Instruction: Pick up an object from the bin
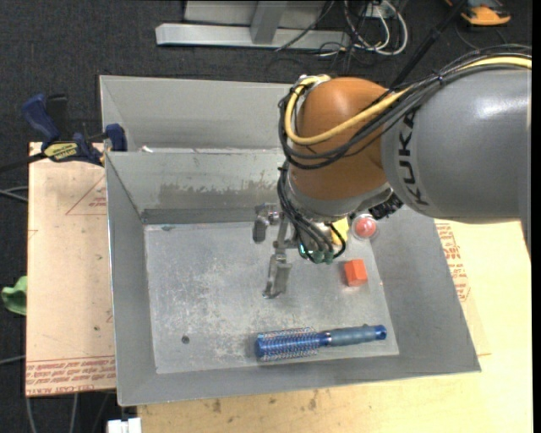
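- While the gripper [273,289] hangs low over the middle of the grey bin [127,254], we cannot tell whether it is spread or pressed together, nor whether anything is pinched in it.
- Its tip is at or just above a bare, scuffed patch of the bin's bottom; we cannot say whether it touches.
- To the right and apart from it lies a small orange block [355,271].
- Farther off and a little right of the block, a red-and-white round thing [364,226] sits at the edge of the arm's wrist.
- By the near wall a blue hairbrush [319,341] lies flat, bristles to the left and handle to the right, apart from the gripper.
- Around the bin we see dark floor [51,51], with loose cables [372,25] beyond the far wall.
- From the right the grey arm [473,144] reaches in, its orange cover [338,135] over the far middle of the bin and the wrist pointing down.
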{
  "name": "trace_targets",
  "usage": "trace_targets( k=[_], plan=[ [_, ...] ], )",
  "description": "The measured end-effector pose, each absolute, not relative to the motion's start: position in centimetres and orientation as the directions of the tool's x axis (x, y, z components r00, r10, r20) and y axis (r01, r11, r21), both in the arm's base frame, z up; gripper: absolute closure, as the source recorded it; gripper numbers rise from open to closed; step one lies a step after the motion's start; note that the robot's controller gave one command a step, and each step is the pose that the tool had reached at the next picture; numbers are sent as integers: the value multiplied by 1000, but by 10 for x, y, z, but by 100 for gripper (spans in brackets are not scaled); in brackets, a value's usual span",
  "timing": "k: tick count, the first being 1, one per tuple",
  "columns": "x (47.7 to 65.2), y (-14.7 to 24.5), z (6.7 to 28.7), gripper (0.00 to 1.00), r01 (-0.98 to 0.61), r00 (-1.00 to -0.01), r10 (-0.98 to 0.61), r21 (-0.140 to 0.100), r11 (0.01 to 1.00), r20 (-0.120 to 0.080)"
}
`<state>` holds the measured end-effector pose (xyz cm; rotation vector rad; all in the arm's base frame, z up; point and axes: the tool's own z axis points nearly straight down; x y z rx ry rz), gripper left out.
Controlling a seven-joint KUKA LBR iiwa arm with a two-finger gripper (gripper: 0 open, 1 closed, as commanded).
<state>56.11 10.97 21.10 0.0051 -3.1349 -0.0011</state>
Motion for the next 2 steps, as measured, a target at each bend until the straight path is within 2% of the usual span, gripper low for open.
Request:
trace_targets(
  k=[1,2],
  plan=[
    [519,50,150,0,-87,-996,-87,-2,996,8],
    [484,60,80,0,-287,-958,-287,0,958,-11]
  ],
)
